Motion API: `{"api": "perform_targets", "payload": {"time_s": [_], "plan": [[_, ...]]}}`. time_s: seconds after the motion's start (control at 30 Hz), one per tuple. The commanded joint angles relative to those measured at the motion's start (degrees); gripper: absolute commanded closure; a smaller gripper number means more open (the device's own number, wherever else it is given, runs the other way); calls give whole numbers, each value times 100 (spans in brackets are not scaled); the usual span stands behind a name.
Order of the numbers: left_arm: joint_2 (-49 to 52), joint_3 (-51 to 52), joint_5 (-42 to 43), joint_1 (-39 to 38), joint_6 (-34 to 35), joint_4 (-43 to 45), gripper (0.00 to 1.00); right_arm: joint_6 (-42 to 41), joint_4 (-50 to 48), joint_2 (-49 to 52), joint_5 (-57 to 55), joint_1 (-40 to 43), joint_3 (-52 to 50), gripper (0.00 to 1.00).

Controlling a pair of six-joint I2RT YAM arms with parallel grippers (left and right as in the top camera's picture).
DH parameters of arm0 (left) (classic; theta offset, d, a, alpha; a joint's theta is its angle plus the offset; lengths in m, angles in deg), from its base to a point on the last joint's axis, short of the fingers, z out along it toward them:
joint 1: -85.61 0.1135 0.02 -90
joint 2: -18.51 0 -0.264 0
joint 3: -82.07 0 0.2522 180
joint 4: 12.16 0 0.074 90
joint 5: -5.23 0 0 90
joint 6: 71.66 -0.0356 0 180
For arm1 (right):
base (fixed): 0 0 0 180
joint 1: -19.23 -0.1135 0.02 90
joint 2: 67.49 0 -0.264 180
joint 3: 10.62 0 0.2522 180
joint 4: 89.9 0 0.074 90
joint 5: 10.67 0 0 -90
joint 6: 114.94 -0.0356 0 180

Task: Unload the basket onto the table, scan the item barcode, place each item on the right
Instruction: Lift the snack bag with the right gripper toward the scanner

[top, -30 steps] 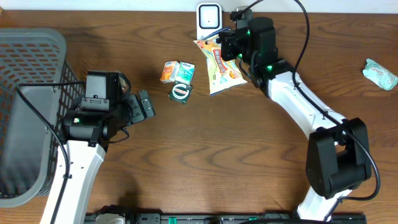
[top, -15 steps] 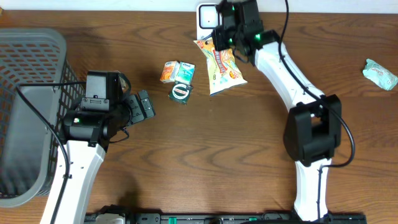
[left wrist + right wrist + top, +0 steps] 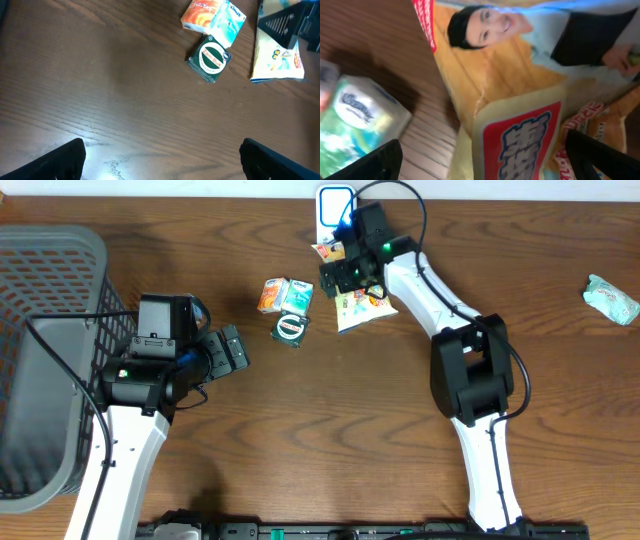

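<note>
One yellow-orange snack bag lies just in front of the white barcode scanner at the back edge. My right gripper hovers over its left part, open. In the right wrist view the snack bag, with a printed face and a red label, fills the frame and sits between the spread fingers of the right gripper. My left gripper rests open over bare wood at the left; in its own view the left gripper holds nothing.
An orange pack, a tissue pack and a green round-labelled box lie left of the bag. A grey mesh basket fills the far left. A teal packet lies far right.
My right gripper has swung left and nearer over the snack bag, and its jaws have gone from shut to open. The left arm has not moved.
</note>
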State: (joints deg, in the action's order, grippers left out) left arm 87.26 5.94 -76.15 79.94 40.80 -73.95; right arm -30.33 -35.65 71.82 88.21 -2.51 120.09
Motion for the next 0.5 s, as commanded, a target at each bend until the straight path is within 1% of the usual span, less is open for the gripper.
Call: {"api": "perform_targets", "payload": {"time_s": [0.0,0.13,0.2,0.23,0.27,0.3,0.37,0.47], "plan": [[11,-50,-74,35,-15,-17,2,37,227,-44,-693,-4,31,1],[11,-50,-76,35,-15,-15,2,72,402,-42,-905,4,-120,1],[11,-50,-74,35,-15,-15,2,262,365,-39,-898,4,-262,1],[11,-50,-74,35,-15,-15,2,341,330,-35,-898,4,-363,4],[11,-50,-74,35,-15,-17,2,380,291,-35,-898,4,-463,9],[11,-50,-74,35,-15,-15,2,378,254,-35,-898,4,-542,17],[11,-50,-74,35,-15,-17,2,378,199,-35,-892,4,-704,38],[11,-50,-74,35,-15,-17,3,376,201,-35,-852,-11,-776,86]]}}
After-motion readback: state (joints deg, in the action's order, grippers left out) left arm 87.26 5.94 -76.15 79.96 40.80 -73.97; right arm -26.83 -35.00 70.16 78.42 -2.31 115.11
